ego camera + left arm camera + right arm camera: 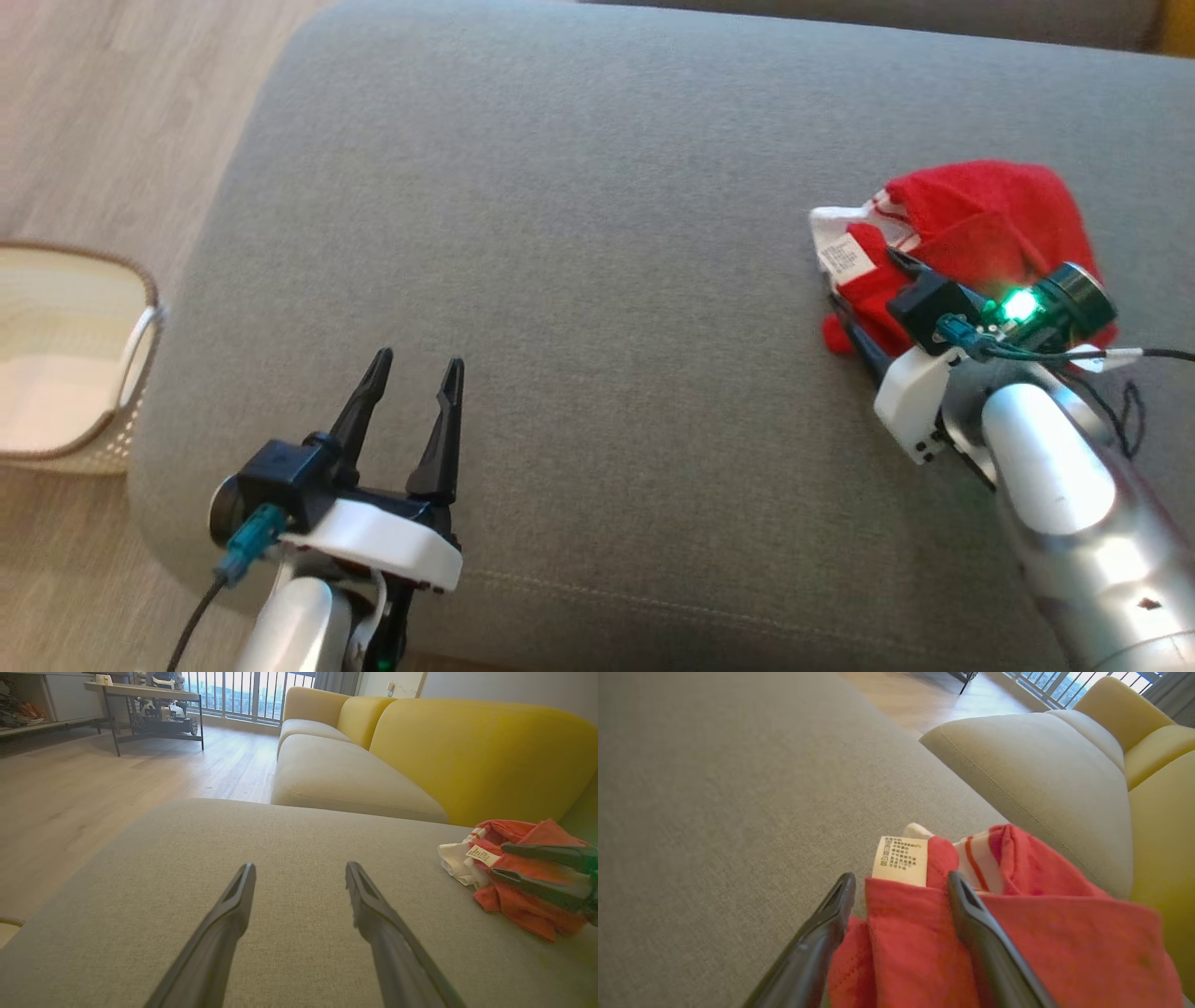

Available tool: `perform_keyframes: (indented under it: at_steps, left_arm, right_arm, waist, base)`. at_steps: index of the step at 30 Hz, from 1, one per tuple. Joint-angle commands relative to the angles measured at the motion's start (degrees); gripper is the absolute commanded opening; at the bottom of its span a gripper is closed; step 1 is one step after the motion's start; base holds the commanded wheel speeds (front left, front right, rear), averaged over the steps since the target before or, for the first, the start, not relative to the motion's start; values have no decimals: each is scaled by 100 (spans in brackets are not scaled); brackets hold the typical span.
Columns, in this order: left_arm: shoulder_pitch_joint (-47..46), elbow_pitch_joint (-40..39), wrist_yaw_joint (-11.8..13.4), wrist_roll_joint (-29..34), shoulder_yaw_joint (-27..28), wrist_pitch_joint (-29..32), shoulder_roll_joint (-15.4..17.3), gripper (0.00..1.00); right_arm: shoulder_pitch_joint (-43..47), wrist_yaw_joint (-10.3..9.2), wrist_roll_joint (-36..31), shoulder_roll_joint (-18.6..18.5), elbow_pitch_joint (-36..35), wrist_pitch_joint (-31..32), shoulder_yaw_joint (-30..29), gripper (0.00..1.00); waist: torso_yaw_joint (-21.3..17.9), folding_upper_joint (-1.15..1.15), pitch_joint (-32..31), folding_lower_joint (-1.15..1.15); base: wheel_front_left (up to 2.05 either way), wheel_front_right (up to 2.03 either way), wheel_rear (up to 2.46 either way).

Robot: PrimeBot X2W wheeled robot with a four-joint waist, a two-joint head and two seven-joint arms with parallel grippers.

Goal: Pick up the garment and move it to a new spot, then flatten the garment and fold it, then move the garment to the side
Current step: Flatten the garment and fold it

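Garment (980,219) is a crumpled red heap with a white striped bit, sitting at the right edge of the head view on the grey cushion (597,233), so I'd say you're on the pick-up step. Your right tool (900,881) is down on it with the fingers apart, straddling a red fold just below the care label (899,858), nothing pinched yet. Before you close, I'd push a touch deeper so you catch more than the top layer, otherwise the heap will probably unroll and drop when you lift. Grabbing near the hem by the label should also make flattening easier later, since you'd know which edge you've got. Lift straight up first, then carry it toward the bare middle of the frame

Left tool (417,364) hovers at the lower left, fingers spread, holding nothing, well apart from the cloth. I'd leave it parked there until it's time to spread things out

Basket (84,250) sits on the floor at the left edge of the head view. The part of its inside that shows is pale and I can't spot any clothes in it
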Motion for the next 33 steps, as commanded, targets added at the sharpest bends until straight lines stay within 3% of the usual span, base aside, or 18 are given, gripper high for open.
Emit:
perform_keyframes:
  at_steps: [1, 2, 3, 9, 20, 26, 28, 33]
  left_arm:
    - [-251, -138, -33, 48, 201, -32, -8, 100]
    - [-256, -128, -42, 53, 205, -32, -17, 100]
    - [-259, -119, -49, 55, 211, -32, -24, 100]
    - [-261, -65, -79, 67, 287, -32, -46, 100]
    - [-134, -10, -116, -11, 344, -32, -54, 100]
    - [9, 47, -109, -52, 380, -33, -55, 100]
    - [69, 47, -108, -76, 387, -33, -55, 100]
    - [156, 35, -116, -147, 385, -33, -55, 100]
  right_arm:
    - [-202, -2, -120, -36, 30, 20, 57, 100]
    - [-229, -2, -166, -43, 144, 30, 44, 94]
    - [-257, -2, -197, -40, 237, 22, 21, 0]
    - [-416, -2, -229, 109, 480, -200, -124, 0]
    - [-941, -2, 246, 576, 129, -424, 93, 0]
    - [-1595, -2, 948, 743, -234, -439, 642, 0]
    - [-1915, -2, 1499, 775, -527, -440, 774, 0]
    - [-2729, -2, 2561, 792, -1556, -441, 480, 0]
  waist:
    - [120, 0, 70, 0]
    - [143, 0, 74, 0]
    - [157, 0, 74, 0]
    - [147, 0, -4, 0]
    - [-36, 0, -492, 0]
    - [-92, 0, -723, 0]
    - [-112, 0, -777, 0]
    - [-179, 0, -826, 0]
  base:
    - [0, 0, 0]
    - [0, 0, 0]
    - [0, 0, 0]
    - [0, 0, 0]
    - [0, 0, 0]
    - [0, 0, 0]
    - [0, 0, 0]
    - [0, 0, 0]
